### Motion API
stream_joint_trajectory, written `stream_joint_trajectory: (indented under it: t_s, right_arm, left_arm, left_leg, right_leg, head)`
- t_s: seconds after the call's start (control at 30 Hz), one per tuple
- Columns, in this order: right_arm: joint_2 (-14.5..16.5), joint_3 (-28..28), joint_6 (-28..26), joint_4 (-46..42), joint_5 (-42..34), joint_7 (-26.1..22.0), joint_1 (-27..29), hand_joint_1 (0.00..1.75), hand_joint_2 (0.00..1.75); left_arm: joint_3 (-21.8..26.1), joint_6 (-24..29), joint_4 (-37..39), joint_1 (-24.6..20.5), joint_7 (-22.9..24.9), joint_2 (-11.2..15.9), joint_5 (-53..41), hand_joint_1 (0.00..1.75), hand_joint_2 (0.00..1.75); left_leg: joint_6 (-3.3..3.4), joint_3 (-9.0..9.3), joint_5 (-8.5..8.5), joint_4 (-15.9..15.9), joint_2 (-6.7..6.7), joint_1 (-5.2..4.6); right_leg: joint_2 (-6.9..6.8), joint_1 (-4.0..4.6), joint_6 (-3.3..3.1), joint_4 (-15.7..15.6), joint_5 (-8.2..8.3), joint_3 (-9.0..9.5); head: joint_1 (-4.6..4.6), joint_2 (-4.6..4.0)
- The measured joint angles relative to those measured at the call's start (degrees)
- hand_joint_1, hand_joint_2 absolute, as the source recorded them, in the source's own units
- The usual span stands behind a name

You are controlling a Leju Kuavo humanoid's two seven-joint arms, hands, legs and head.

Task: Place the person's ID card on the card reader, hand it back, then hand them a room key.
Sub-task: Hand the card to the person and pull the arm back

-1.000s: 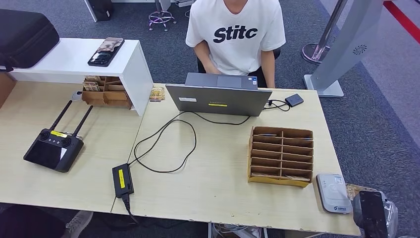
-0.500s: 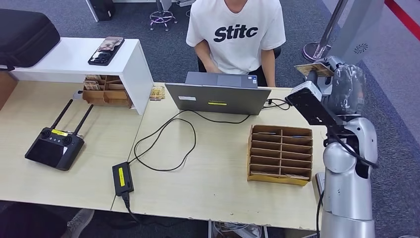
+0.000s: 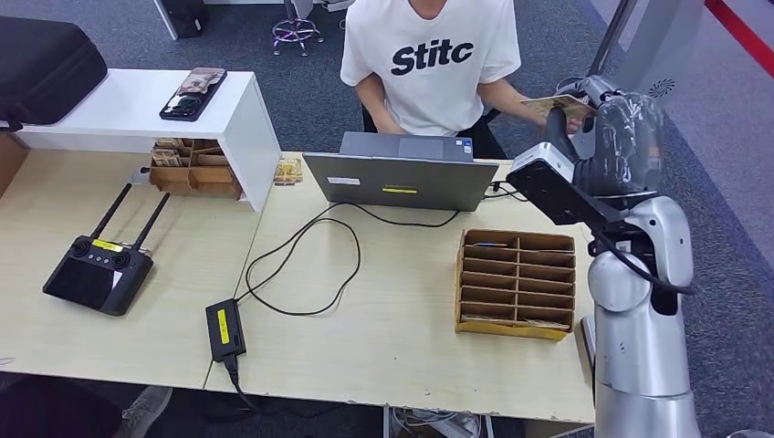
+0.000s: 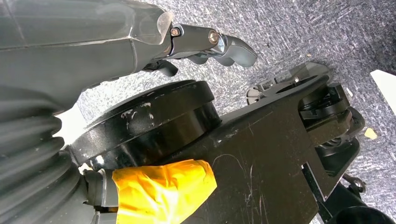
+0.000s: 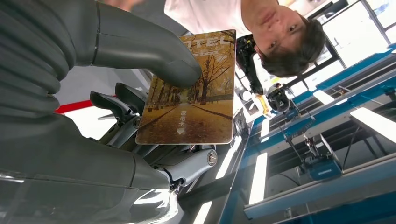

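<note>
My right hand [image 3: 613, 137] is raised above the table's far right corner and pinches a golden room key card [image 3: 560, 106] between thumb and fingers. In the right wrist view the card [image 5: 191, 88] shows an autumn avenue and the word HOTEL, with my thumb [image 5: 140, 42] pressed on its face. The person [image 3: 429, 64] in a white shirt sits behind the laptop, and their hand [image 3: 531, 104] reaches up to the card's edge. My left hand [image 4: 210, 41] hangs low over grey carpet, its fingers loosely apart and holding nothing.
An open laptop [image 3: 402, 181] sits at the table's far side, with a slotted cardboard box [image 3: 518, 285] to its right. A black cable and adapter [image 3: 224, 330] lie mid-table. A remote controller [image 3: 99, 269] and a white shelf [image 3: 137, 114] with a phone stand left.
My right arm rose from the table's near right corner with the card, then swung left toward the person. The person's hand came up to meet the card.
</note>
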Motion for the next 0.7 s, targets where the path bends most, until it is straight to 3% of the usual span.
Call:
stream_joint_trajectory:
  t_s: [0.2, 0.47, 0.7]
  right_arm:
    - [-0.91, 0.20, 1.34, 8.02, 2.23, 2.47, -6.74, 1.75, 1.75]
    - [-1.60, 0.36, 2.13, 14.80, 4.57, 4.43, -11.12, 1.75, 1.75]
    - [-2.14, 0.87, 2.88, 30.80, 12.27, 9.18, -21.42, 1.75, 1.75]
  left_arm:
    - [0.00, -0.13, 0.00, -0.10, 0.00, 0.19, -1.22, 0.00, 1.75]
    - [0.00, -0.18, 0.00, -0.16, -0.03, 0.27, -2.17, 0.00, 1.75]
    - [0.00, -0.52, -0.03, -0.31, -0.36, 0.28, -3.90, 0.00, 1.75]
  left_leg:
    - [0.02, 0.03, 0.02, 0.01, 0.01, 0.01]
    - [0.02, -0.01, 0.01, 0.01, 0.02, 0.00]
    - [0.02, 0.03, 0.02, 0.01, 0.02, 0.00]
  right_leg:
    - [-0.01, 0.00, -0.01, 0.00, 0.02, 0.01]
    - [0.03, 0.00, -0.01, 0.01, 0.01, -0.03]
    - [0.03, 0.01, 0.01, 0.01, 0.04, 0.01]
  head:
    - [0.01, 0.00]
    - [-0.01, 0.00]
    - [-0.01, 0.00]
